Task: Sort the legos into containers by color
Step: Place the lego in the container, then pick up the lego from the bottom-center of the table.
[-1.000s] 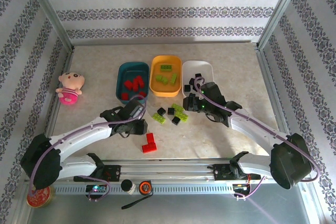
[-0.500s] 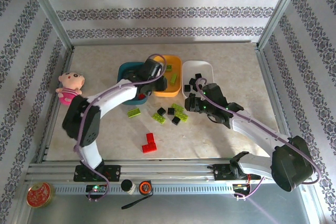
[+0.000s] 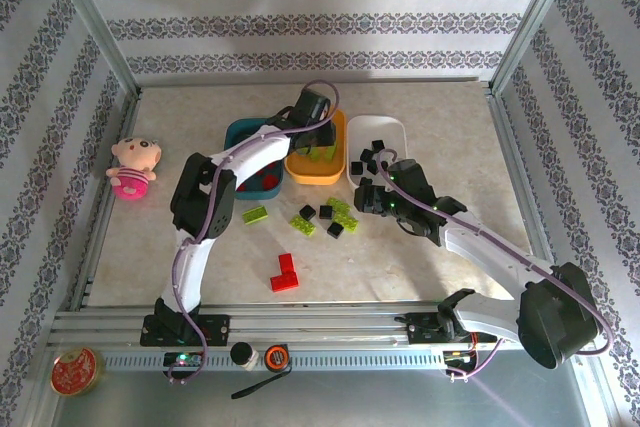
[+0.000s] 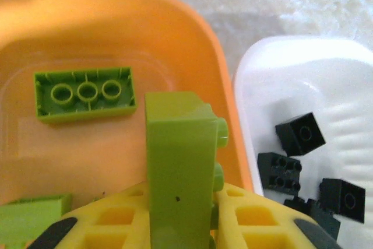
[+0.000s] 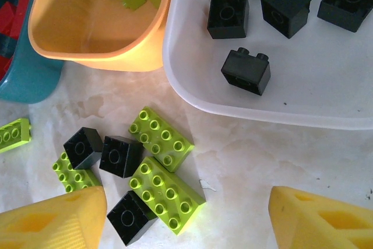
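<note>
Left wrist view: clamping a green brick [image 4: 178,144] on end in the left gripper [image 4: 180,225], right over the orange tray [image 4: 195,36], so just drop it; meanwhile gaping empty with the right gripper [image 5: 186,220] above loose bricks [image 5: 166,193].

left hand [image 4: 180,225] pinches a lime brick [image 4: 178,144], right hand [image 5: 187,217] gapes.

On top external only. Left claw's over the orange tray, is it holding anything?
Observer: Yes. The left wrist view shows a lime-green brick upright in the left claw, above the orange tray.
Operator: What's in the tray below?
Observer: A flat green brick lying underside-up on the tray floor, beyond the held one.
Operator: Right claw?
Observer: The right claw is open and empty, hovering over loose bricks beside the white tray.
</note>
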Action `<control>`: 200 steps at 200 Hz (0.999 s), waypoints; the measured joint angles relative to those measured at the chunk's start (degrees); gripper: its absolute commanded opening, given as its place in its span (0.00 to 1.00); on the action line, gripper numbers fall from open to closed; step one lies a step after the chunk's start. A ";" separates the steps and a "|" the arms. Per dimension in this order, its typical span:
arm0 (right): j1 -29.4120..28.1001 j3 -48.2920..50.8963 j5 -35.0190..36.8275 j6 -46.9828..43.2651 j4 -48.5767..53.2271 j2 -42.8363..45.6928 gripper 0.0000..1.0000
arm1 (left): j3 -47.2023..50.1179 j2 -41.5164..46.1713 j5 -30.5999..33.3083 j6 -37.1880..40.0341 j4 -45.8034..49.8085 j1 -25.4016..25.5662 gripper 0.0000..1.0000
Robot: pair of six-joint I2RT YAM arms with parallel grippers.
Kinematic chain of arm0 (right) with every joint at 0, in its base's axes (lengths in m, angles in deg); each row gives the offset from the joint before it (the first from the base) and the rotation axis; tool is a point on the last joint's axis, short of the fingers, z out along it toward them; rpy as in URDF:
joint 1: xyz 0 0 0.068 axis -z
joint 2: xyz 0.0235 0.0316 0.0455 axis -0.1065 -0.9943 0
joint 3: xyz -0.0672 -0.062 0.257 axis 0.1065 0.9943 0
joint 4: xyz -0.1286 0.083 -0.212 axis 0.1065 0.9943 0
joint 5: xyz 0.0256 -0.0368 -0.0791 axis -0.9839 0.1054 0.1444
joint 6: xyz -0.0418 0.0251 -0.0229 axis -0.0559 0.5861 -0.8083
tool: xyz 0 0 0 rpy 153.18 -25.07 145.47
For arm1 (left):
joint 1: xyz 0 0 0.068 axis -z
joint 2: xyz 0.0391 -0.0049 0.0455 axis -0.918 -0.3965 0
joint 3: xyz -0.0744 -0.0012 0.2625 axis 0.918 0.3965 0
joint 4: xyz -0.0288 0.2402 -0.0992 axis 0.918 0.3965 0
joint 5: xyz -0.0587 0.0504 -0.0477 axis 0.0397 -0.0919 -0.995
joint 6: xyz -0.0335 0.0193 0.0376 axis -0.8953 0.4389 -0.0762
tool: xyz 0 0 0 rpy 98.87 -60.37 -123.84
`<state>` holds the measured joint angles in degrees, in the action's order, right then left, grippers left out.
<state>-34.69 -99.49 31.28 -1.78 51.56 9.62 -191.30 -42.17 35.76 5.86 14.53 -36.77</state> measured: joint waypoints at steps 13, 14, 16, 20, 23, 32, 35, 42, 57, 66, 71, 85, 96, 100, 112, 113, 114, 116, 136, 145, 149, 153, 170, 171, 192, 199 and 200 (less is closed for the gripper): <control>0.00 0.00 0.00 0.00 0.22 0.00 0.75 | -1.07 -0.33 0.17 0.39 0.50 0.00 0.47; -0.02 0.00 0.00 0.00 0.24 0.00 0.75 | -1.18 -0.37 0.24 0.26 0.57 0.00 0.47; -0.02 0.00 0.00 0.00 0.24 0.00 0.75 | -1.27 -0.42 0.17 0.33 0.61 0.00 0.48; -0.02 0.00 0.00 0.00 0.24 0.00 0.75 | -1.57 -0.44 0.20 0.48 0.76 0.00 0.50; 0.00 0.00 0.00 0.00 0.24 0.00 0.75 | -1.75 -0.50 0.17 0.46 0.87 0.00 0.51; 0.00 0.00 0.00 0.00 0.26 0.04 0.75 | -2.25 -0.55 0.15 0.63 1.09 0.00 0.54; -0.02 0.00 0.00 0.00 0.28 0.04 0.75 | -2.40 -0.52 0.15 0.57 1.14 0.00 0.55; 0.00 0.00 0.00 -0.02 0.31 0.07 0.75 | -2.71 -0.52 -0.04 0.61 1.14 0.00 0.57; 0.00 0.00 -0.02 -0.02 0.42 0.07 0.75 | -2.95 -0.37 -0.66 0.48 1.09 0.00 0.62; 0.00 0.00 -0.07 -0.04 0.44 0.07 0.75 | -2.80 0.00 -1.16 0.28 1.01 0.00 0.66; 0.00 0.00 -0.13 -0.11 0.44 0.07 0.75 | -2.29 0.46 -1.49 0.15 0.70 0.00 0.67; -0.02 0.00 -0.50 -0.24 0.44 0.04 0.75 | 1.14 3.32 -2.64 -0.42 -0.26 0.00 0.72; -0.02 0.00 -0.90 -0.35 0.44 0.04 0.76 | 5.25 6.88 -3.61 -1.18 -1.33 0.00 0.75; -0.02 0.00 -1.20 -0.42 0.44 0.02 0.76 | 6.88 8.35 -4.02 -1.38 -2.12 0.00 0.77; -0.07 0.00 -1.99 -0.59 0.42 -0.09 0.76 | 13.16 14.08 -5.33 -2.38 -4.33 0.00 0.85; -0.07 0.00 -2.08 -0.68 0.42 -0.11 0.76 | 13.55 14.45 -5.40 -2.51 -4.57 0.00 0.85; -0.07 0.00 -2.16 -0.68 0.42 -0.11 0.76 | 13.97 14.80 -5.49 -2.64 -4.79 0.00 0.85; -0.07 0.00 -2.29 -0.72 0.42 -0.13 0.76 | 15.04 15.85 -5.68 -3.02 -5.14 0.00 0.86; -1.68 0.00 -3.28 -1.92 0.37 -0.76 0.76 | 25.22 25.81 -7.45 -4.70 -9.60 0.00 0.90; -3.48 0.00 -3.72 -2.47 0.37 -1.31 0.76 | 29.83 30.29 -7.93 -5.31 -11.17 0.00 0.92; -4.24 -0.02 -3.76 -2.78 0.35 -1.57 0.76 | 31.78 31.89 -8.07 -5.53 -11.85 0.00 0.93; -5.29 -0.02 -4.11 -3.04 0.35 -1.97 0.76 | 33.92 34.01 -8.24 -5.81 -12.24 0.00 0.94; -9.77 -0.68 -4.52 -3.76 0.39 -4.28 0.76 | 42.69 41.46 -8.20 -6.56 -13.44 0.00 0.98; -10.16 -0.76 -4.55 -3.80 0.39 -4.57 0.76 | 43.04 41.81 -8.17 -6.58 -13.44 0.00 0.99; -15.85 -3.10 -4.48 -4.87 0.35 -9.31 0.75 | 53.35 50.60 -6.82 -7.41 -13.16 0.00 1.00; -17.59 -4.28 -4.52 -5.14 0.35 -11.30 0.75 | 56.19 53.37 -6.12 -7.61 -12.55 0.00 1.00; -17.94 -4.55 -4.52 -5.25 0.37 -11.69 0.75 | 56.46 53.66 -6.03 -7.63 -12.57 0.00 1.00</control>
<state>-52.64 -104.04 26.76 -7.02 51.93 -2.08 -134.84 11.49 29.72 -1.76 1.96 -36.77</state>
